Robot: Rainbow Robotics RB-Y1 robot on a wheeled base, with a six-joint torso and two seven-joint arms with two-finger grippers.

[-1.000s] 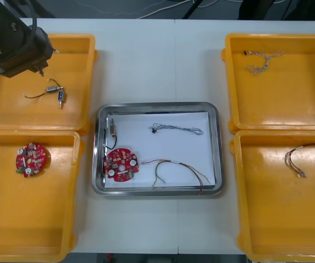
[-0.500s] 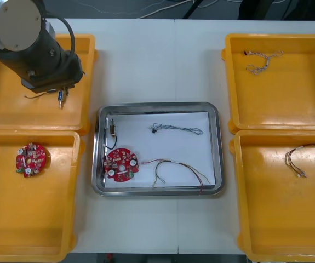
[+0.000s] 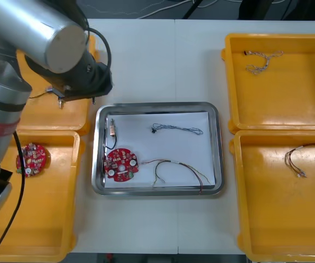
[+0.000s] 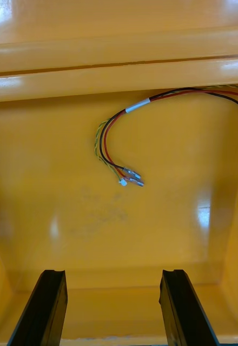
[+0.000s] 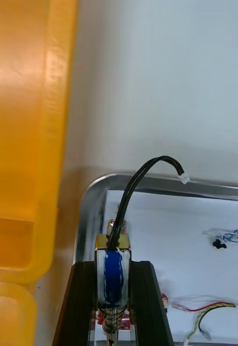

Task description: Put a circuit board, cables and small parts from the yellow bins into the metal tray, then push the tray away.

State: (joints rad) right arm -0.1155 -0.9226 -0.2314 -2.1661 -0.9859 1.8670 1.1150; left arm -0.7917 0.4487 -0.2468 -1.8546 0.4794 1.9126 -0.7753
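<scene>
Metal tray (image 3: 157, 105) with circuit board (image 3: 121, 164), cables (image 3: 178, 129); left fingers (image 5: 85, 303) around small metal part (image 5: 113, 270).

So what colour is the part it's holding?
The left gripper's small metal part is blue; best in left wrist view.

The tray (image 3: 218, 148) lies between the bins (image 3: 278, 98). In it the circuit board (image 3: 121, 164) is at the near left, a small part (image 3: 113, 129) behind it, a cable (image 3: 176, 129) farther back, a second cable (image 3: 182, 170) right of the board. My left gripper (image 5: 113, 267) holds another small part (image 5: 113, 284) over the tray's far left corner.
</scene>
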